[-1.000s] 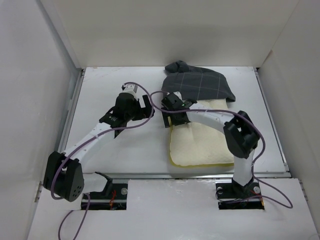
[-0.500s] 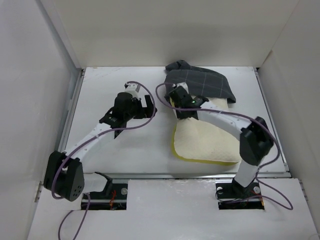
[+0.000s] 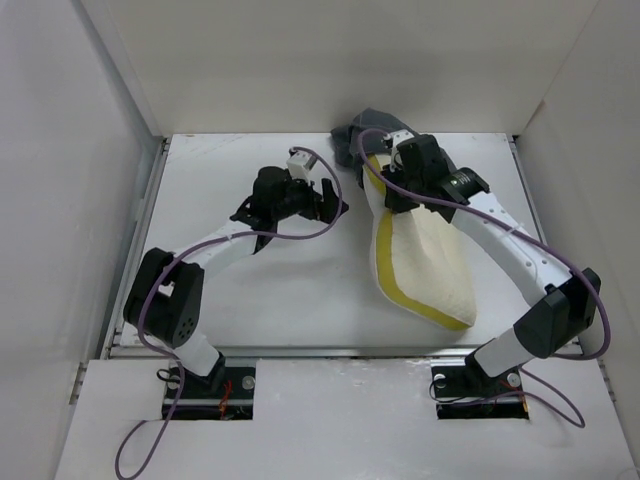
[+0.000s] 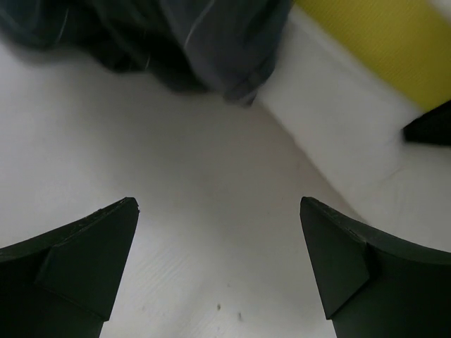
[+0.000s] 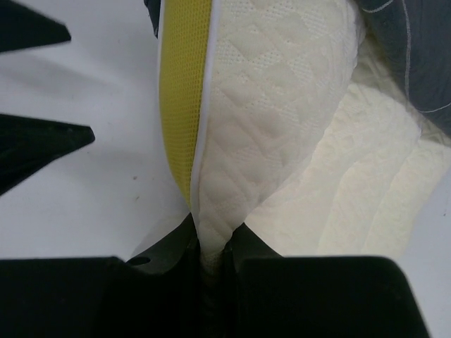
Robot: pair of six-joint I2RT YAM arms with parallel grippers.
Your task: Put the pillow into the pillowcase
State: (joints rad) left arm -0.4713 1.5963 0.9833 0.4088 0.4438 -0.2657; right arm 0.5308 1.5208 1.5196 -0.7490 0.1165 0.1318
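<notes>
Leaning on edge, pillow [image 3: 430, 250], long axis near-to-far, toward pillowcase [image 3: 348, 140]

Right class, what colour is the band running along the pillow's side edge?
Bright yellow band on the cream quilted pillow; clearest in the right wrist view.

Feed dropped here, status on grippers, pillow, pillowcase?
Right gripper: jaws shut on pillow edge, pillow tilted up on its side. Left gripper open, empty, facing pillowcase. Nothing seen blocking.

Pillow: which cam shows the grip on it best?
Right wrist: the right gripper pinches the pillow edge close up. Top external shows most of the pillow but the grip only from afar. Left wrist catches only a strip of its yellow side.
</notes>
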